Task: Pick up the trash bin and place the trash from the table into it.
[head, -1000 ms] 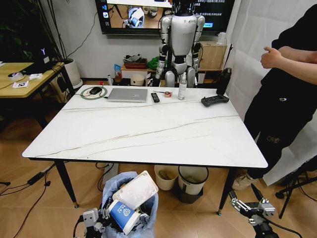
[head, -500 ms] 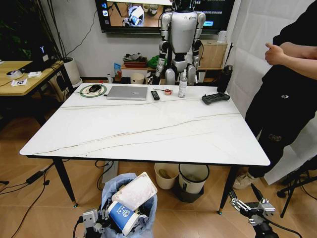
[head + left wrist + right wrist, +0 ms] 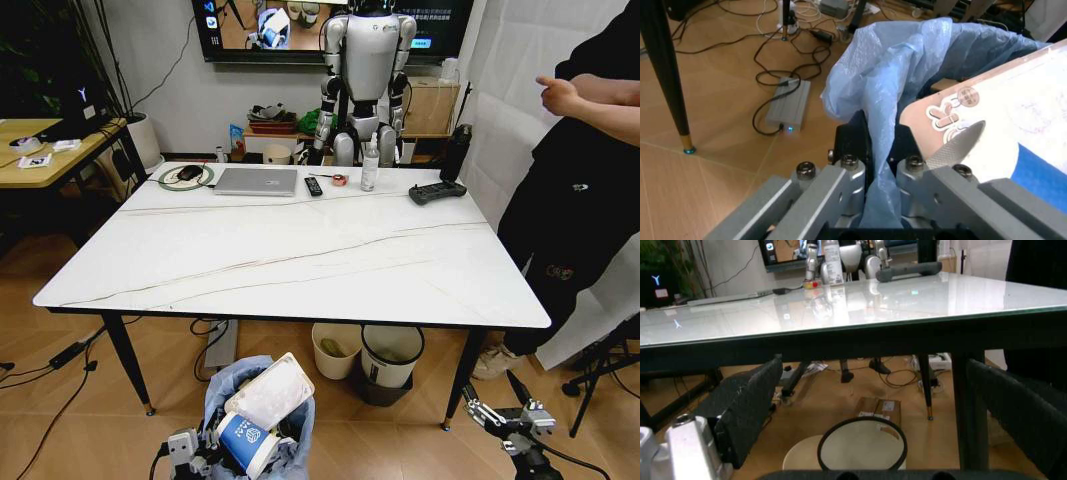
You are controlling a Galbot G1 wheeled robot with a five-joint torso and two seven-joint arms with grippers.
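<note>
The trash bin (image 3: 258,425), lined with a crinkly light-blue bag, hangs low in front of the table's near edge. My left gripper (image 3: 205,455) is shut on its rim; in the left wrist view the fingers (image 3: 840,182) pinch the bag (image 3: 887,100) and the dark rim. Trash fills the bin: a blue-white paper cup (image 3: 243,442) and a clear plastic pack (image 3: 277,390) stick out on top. The white veined table (image 3: 300,260) stretches ahead. My right gripper (image 3: 490,398) hangs open, low at the table's right front leg, holding nothing.
On the table's far side lie a laptop (image 3: 258,181), a remote (image 3: 313,185), a bottle (image 3: 369,170) and a black controller (image 3: 437,191). Under it stand a cream round bin (image 3: 335,350) and a white bin with black rim (image 3: 390,355). A person (image 3: 580,180) stands right.
The whole head view has shifted, so the camera has moved: the table sits slightly higher and the bin slightly lower in the picture. My left gripper keeps its hold on the bin.
</note>
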